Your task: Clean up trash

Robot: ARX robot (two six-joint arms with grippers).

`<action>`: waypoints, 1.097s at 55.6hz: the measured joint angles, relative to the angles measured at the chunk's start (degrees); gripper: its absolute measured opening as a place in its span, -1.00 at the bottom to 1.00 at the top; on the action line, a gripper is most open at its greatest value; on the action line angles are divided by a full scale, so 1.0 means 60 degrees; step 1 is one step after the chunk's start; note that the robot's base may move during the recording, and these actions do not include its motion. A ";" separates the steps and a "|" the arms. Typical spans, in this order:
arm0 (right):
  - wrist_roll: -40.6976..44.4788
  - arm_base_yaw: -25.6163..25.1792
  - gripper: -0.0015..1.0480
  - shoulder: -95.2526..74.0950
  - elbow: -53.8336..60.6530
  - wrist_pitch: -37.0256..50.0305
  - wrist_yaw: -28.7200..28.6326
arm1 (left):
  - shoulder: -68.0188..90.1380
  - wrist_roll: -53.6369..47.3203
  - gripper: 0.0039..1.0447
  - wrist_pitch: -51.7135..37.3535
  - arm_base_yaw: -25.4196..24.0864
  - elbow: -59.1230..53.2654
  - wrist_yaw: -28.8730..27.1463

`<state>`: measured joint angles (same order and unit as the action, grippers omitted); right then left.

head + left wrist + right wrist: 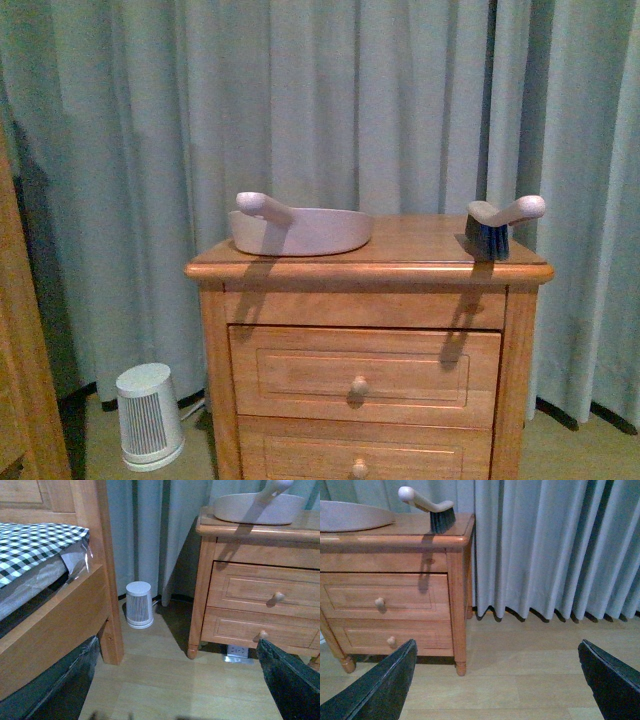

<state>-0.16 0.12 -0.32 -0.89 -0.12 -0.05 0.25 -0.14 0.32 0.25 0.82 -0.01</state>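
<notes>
Now one dustpan and one brush rest on one nightstand.

Dim, bluish room light is falling from above, throwing soft shadows of the dustpan and brush down the nightstand drawer fronts; all three views are looking slightly grainy and soft.

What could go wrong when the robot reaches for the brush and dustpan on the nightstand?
1. The brush stands close to the right front corner of the nightstand; a clumsy approach might knock it to the floor.
2. No trash scrap shows in any view, so sweeping could begin in the wrong place.
3. The small white appliance on the floor beside the nightstand could be bumped by a low-swinging arm.
</notes>
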 joint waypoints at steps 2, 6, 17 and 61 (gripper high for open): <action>0.0000 0.0000 0.86 0.0000 0.0000 0.0000 0.0000 | 0.0000 0.0000 0.86 0.0000 0.0000 0.0000 0.0000; 0.0000 0.0000 0.86 0.0000 0.0000 0.0000 0.0000 | 0.0000 0.0000 0.86 0.0000 0.0000 0.0000 0.0000; 0.0000 0.0000 0.86 0.0000 0.0000 0.0000 0.0000 | 0.0000 0.0000 0.86 0.0000 0.0000 0.0000 0.0000; 0.0000 0.0000 0.86 0.0000 0.0000 0.0000 0.0000 | 0.0000 0.0000 0.86 0.0000 0.0000 0.0000 0.0000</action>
<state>-0.16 0.12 -0.32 -0.89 -0.12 -0.05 0.25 -0.14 0.32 0.25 0.82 -0.01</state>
